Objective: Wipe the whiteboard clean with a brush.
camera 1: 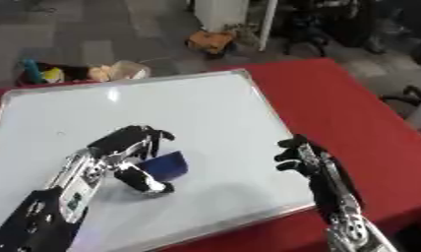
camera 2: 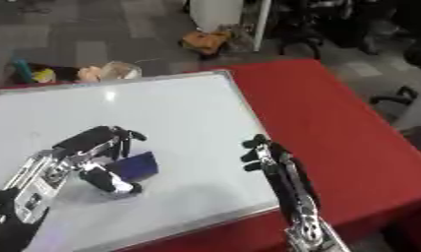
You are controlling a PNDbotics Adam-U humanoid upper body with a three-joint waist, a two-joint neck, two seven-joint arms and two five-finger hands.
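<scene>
A white whiteboard (camera 1: 188, 108) with a silver frame lies on the red table (camera 1: 343, 103); its surface shows no clear marks. A blue brush (camera 1: 166, 165) rests on the board near its lower middle. My left hand (camera 1: 128, 152) comes in from the lower left, its fingers curled over the brush's top and its thumb below it, not yet gripping it. My right hand (camera 1: 302, 156) stands over the board's right edge, fingers partly bent, holding nothing and apart from the brush.
Beyond the table's far edge lies a grey floor with a box of coloured items (camera 1: 55, 73) at the left, an orange object (camera 1: 212, 41) and chairs (camera 1: 334, 24) at the back right. Red table surface runs along the board's right side.
</scene>
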